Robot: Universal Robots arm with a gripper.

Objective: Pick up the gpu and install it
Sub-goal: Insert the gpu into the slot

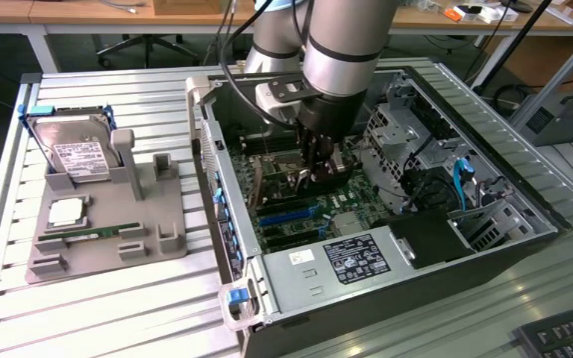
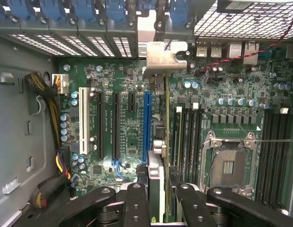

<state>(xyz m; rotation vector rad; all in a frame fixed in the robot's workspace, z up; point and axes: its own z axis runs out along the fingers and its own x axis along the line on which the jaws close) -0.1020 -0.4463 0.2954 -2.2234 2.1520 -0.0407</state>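
My gripper (image 1: 321,170) is down inside the open computer case (image 1: 217,149), just above the motherboard (image 1: 351,201). It is shut on the gpu (image 2: 158,137), which the wrist view shows edge-on between the two black fingers (image 2: 137,203). The card's silver end bracket (image 2: 164,53) points toward the slotted rear wall of the case. The card's lower edge runs alongside the long blue expansion slot (image 2: 146,127); whether it touches the slot I cannot tell. In the exterior view the gpu (image 1: 328,177) is a dark shape under the fingers.
A grey parts holder (image 1: 107,250) at the exterior view's left carries a hard drive (image 1: 75,153), a processor (image 1: 66,212) and a green memory stick (image 1: 92,233). The power supply (image 1: 331,265) and drive cage (image 1: 406,142) crowd the case. A keyboard (image 1: 565,335) lies at the near right.
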